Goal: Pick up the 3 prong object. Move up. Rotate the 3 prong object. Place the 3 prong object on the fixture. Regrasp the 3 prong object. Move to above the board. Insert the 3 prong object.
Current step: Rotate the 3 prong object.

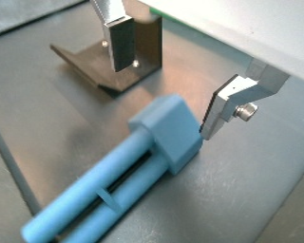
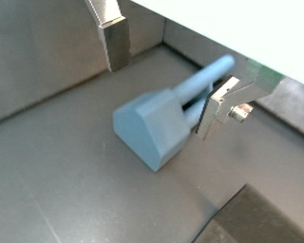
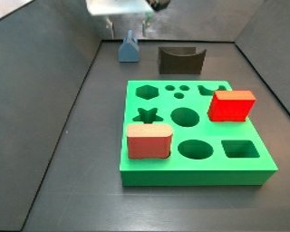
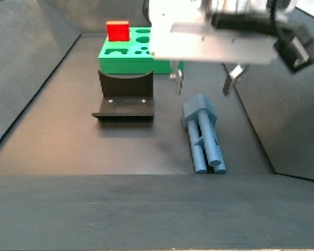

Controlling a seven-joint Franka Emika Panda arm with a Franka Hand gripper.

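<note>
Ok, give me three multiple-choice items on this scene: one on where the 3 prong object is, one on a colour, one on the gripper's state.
1. Where is the 3 prong object?
A. Lying on the floor under the gripper
B. In the board's star hole
C. Resting on the fixture

2. What colour is the cube on the board?
A. Yellow
B. Red
C. Black

3. What state is the gripper in?
A. Shut on the red cube
B. Shut on the fixture
C. Open, holding nothing

Answers:
1. A: a side view shows it flat on the floor beside the fixture.
2. B: it stands bright red on the green slab.
3. C: the fingers stand apart, with the piece's blocky end below them.
</note>
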